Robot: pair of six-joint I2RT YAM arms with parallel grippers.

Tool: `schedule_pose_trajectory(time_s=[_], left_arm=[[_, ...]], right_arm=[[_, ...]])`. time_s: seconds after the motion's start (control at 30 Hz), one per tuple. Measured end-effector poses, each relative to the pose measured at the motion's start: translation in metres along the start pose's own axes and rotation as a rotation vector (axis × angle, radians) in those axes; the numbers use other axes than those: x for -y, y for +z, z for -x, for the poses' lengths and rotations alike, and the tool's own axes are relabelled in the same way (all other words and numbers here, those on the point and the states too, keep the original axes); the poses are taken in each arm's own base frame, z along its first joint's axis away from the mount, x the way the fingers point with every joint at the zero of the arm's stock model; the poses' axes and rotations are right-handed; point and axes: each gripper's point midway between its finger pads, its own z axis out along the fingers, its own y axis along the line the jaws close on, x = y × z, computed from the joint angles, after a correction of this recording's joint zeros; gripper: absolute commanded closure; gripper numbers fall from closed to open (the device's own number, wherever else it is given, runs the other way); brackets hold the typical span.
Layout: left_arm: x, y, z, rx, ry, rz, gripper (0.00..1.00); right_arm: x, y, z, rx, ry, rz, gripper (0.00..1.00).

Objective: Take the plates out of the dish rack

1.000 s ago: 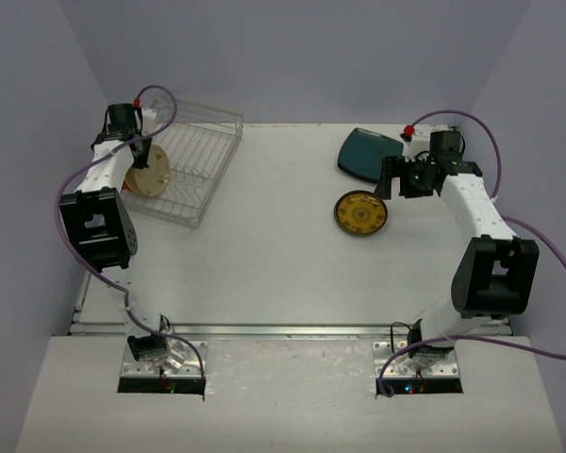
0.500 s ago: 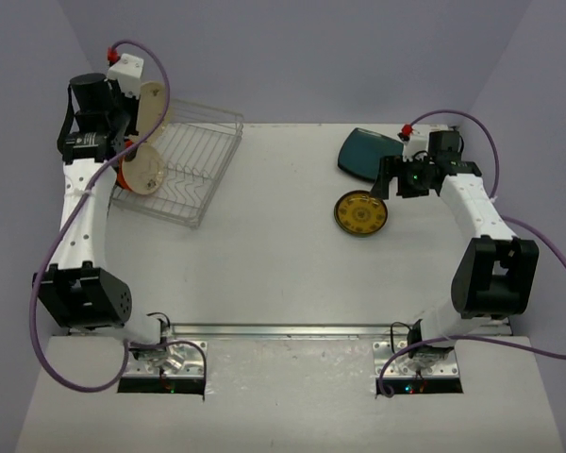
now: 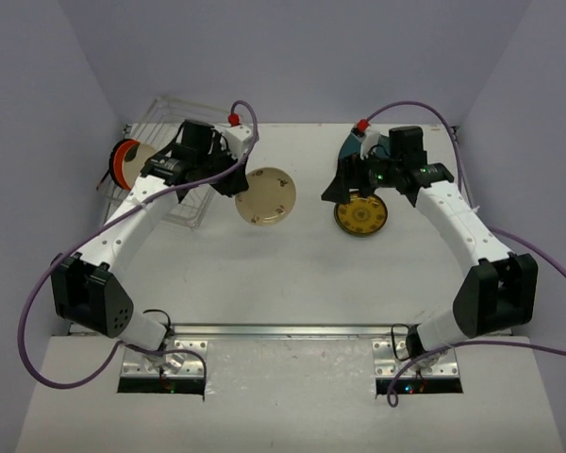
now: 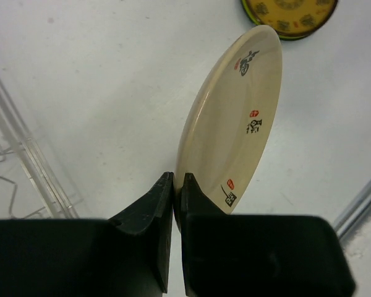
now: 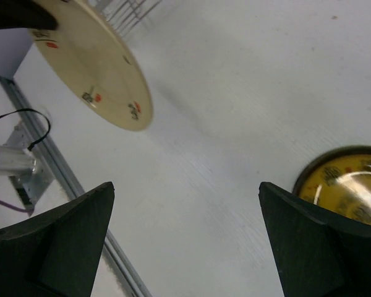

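The white table (image 3: 292, 274) takes up most of the top view, with the wire dish rack (image 3: 158, 115) at its far left corner. The left arm reaches out from over the rack toward the middle of the table. Its left gripper (image 4: 174, 179) is pinched tight on the rim of the cream plate (image 3: 267, 196), a round one with small red and black marks. The plate hangs tilted off the fingers, between the rack and the right-hand plates. The right gripper (image 5: 185, 247) has its fingers spread wide with nothing between them, over the table near the yellow-green round plate (image 3: 360, 215), which lies flat. Just behind that, the dark teal plate (image 3: 349, 149) is mostly hidden by the right arm (only an edge shows). An orange-red plate (image 3: 123, 162) stands on edge at the rack's left end.
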Motion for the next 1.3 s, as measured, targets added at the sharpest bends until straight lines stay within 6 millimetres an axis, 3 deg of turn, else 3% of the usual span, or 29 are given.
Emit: schedule_pose_trajectory(time_s=[0.1,0.2,0.33,0.5,0.57,0.63,0.67,0.7,0.87,1.07,1.13,1.23,1.3], left_arm=[[0.013,0.005,-0.001,-0.002,-0.039,-0.068,1.00],[0.024,0.010,-0.001,-0.008,-0.053,-0.114,1.00],[0.037,0.016,-0.004,-0.027,-0.062,-0.163,1.00],[0.044,0.017,-0.006,-0.036,-0.069,-0.194,1.00],[0.043,0.017,-0.006,-0.038,-0.072,-0.189,0.67],[0.040,0.018,-0.006,-0.038,-0.072,-0.172,0.17],[0.037,0.018,-0.005,-0.035,-0.073,-0.158,0.03],[0.033,0.019,-0.004,-0.031,-0.073,-0.136,0.00],[0.000,0.014,-0.002,-0.017,-0.102,0.019,0.00],[-0.101,-0.031,0.016,0.066,-0.227,0.281,0.00],[-0.132,-0.050,0.020,0.096,-0.261,0.355,0.00],[-0.152,-0.061,0.018,0.107,-0.285,0.408,0.00],[-0.153,-0.061,0.016,0.100,-0.287,0.418,0.00]], right_arm=[[-0.023,0.010,0.000,-0.008,-0.017,0.063,0.06],[-0.031,0.020,-0.002,-0.024,-0.020,0.084,0.11],[-0.033,0.040,-0.008,-0.065,-0.013,0.084,0.31],[-0.035,0.060,-0.020,-0.120,-0.011,0.071,0.93],[-0.036,0.062,-0.023,-0.132,-0.009,0.071,0.99],[-0.037,0.062,-0.024,-0.138,-0.015,0.076,1.00],[-0.037,0.062,-0.024,-0.138,-0.018,0.077,1.00],[-0.035,0.061,-0.024,-0.138,-0.018,0.068,1.00],[0.005,0.037,-0.024,-0.106,0.074,-0.012,1.00],[0.085,-0.019,-0.042,-0.069,0.229,-0.206,1.00],[0.101,-0.030,-0.052,-0.081,0.253,-0.251,1.00],[0.113,-0.040,-0.067,-0.109,0.281,-0.288,1.00],[0.121,-0.046,-0.074,-0.122,0.294,-0.314,1.00]])
